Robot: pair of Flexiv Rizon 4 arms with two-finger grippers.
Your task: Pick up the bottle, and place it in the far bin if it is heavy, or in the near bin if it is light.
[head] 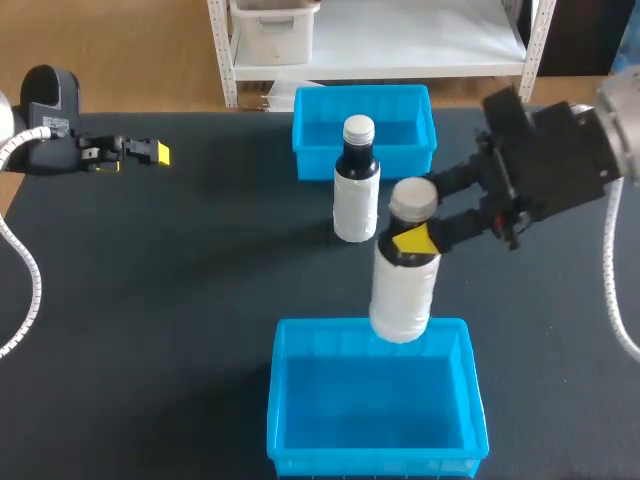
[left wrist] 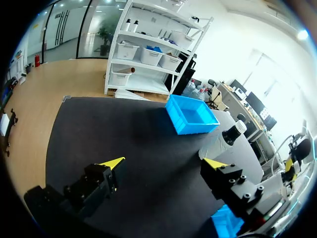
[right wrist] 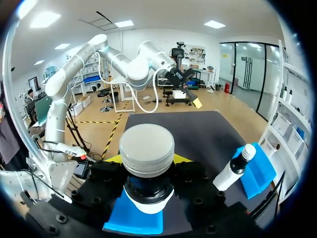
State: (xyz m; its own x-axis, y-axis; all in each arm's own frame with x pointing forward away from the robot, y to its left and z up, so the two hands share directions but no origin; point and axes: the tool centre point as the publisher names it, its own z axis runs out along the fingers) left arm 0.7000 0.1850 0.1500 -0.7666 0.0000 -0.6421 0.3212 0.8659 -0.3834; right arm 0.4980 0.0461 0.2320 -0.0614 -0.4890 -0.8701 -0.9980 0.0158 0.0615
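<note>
The right gripper pinches the bottle by its neck, hanging upright over the far rim of the near bin. Rigid, smooth-wrapped, likely slippery; under the cap seems the safest hold.

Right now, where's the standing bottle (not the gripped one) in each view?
Head: standing bottle mid-table, just in front of the far bin.
Left wrist: standing bottle ahead of the left gripper, beside the far bin.
Right wrist: standing bottle beyond the held bottle, beside the far bin.
Shared landmark: far bin.
</note>
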